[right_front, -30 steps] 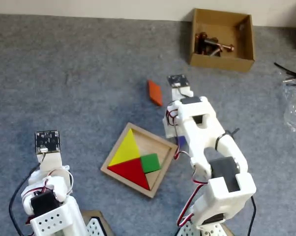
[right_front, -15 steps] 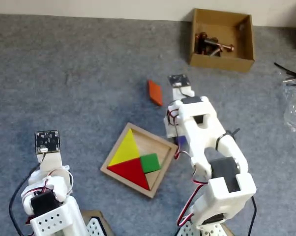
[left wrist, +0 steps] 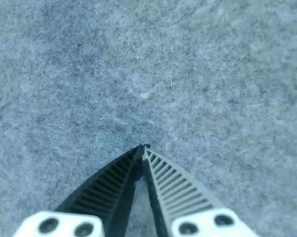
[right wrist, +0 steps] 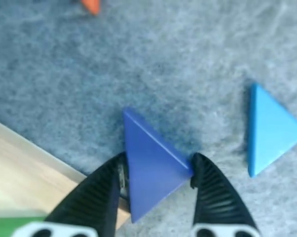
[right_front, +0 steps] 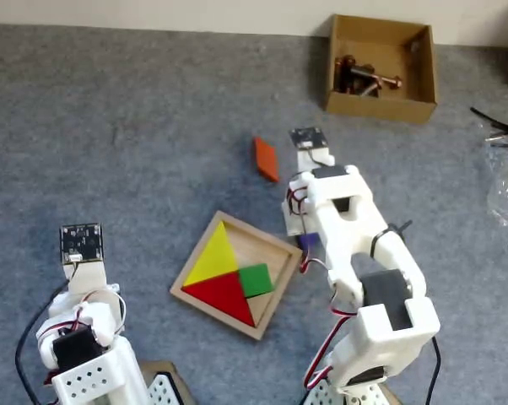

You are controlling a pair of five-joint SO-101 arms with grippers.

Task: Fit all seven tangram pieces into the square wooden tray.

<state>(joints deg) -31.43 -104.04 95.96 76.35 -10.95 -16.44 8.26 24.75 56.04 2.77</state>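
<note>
Dark blue triangle point(right wrist: 151, 165) gripped at the tray point(right_front: 256, 246) rim, placing step in hand
Nearest the bases, the left tool point(left wrist: 144, 148) is clenched on nothing over bare table point(right_front: 110, 126); the partly filled tray comes next, and the right tool point(right wrist: 158, 163) grasps the dark blue triangle at its rim. The next move likely calls for turning it into the bare corner; the light blue triangle point(right wrist: 269, 128) and orange piece point(right_front: 266, 159) wait beyond

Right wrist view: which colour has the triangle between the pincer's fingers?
The triangle is dark blue, best seen in the right wrist view.
</note>
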